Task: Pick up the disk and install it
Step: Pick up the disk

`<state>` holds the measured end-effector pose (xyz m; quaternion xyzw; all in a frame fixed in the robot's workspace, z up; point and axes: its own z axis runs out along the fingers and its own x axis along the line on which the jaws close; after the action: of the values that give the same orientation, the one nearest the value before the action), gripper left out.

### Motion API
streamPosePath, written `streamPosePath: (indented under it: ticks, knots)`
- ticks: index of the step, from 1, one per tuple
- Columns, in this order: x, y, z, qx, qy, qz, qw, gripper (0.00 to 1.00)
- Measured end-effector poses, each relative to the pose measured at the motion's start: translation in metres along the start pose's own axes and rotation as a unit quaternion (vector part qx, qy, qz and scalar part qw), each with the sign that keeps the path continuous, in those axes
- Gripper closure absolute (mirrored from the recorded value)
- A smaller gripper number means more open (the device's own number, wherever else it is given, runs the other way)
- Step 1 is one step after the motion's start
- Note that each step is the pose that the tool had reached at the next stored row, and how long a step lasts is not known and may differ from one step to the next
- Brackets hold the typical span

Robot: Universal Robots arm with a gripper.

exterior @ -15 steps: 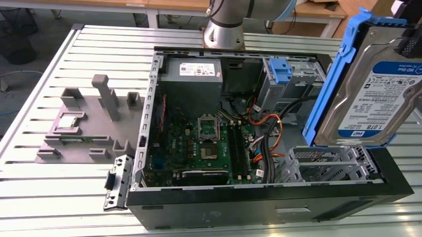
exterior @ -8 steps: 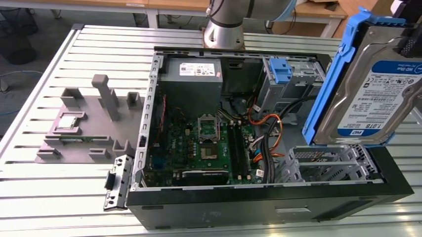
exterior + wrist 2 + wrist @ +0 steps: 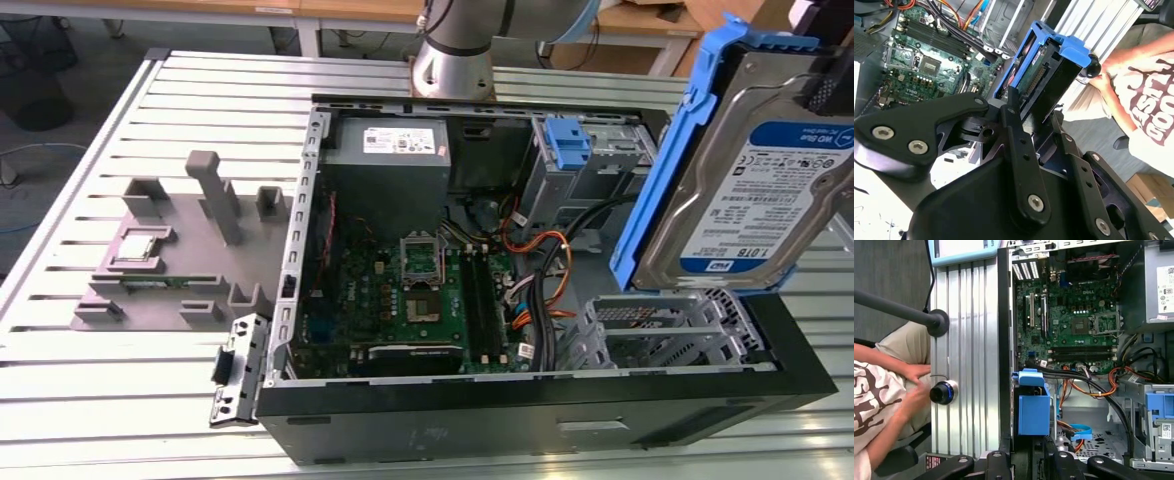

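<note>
The disk [image 3: 754, 190] is a silver hard drive with a white-and-blue label in a blue plastic carrier. It hangs tilted on edge above the exterior view's right end of the open computer case [image 3: 534, 412]. In the second wrist view my gripper [image 3: 1031, 107] is shut on the disk [image 3: 1046, 75], with the black fingers [image 3: 1013, 112] clamping its upper end. In the first wrist view the disk's blue carrier [image 3: 1033, 407] sits just beyond the gripper [image 3: 1029, 452], over the case's side wall. The dark gripper body shows at the disk's upper edge in the exterior view.
Inside the case lie the motherboard [image 3: 400, 290], a grey power supply [image 3: 387, 150], a bare blue bracket [image 3: 567, 140] in the upper bay and a perforated metal drive cage [image 3: 661, 325] below the disk. A grey fixture [image 3: 174, 250] stands on the table. A person [image 3: 879, 390] sits beside it.
</note>
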<state>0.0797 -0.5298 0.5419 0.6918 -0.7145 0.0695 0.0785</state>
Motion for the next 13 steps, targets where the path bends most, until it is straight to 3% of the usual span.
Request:
streamPosePath:
  ticks: [10, 11, 13]
  knots:
    - [0.0, 0.0, 0.0, -0.0002, -0.0059, 0.0, 1.0, 0.65]
    - [0.0001, 0.0, 0.0001, -0.0003, -0.008, 0.0, 1.0, 0.65]
    - [0.0005, -0.0001, 0.0002, -0.0008, -0.0248, 0.0, 0.9997, 0.65]
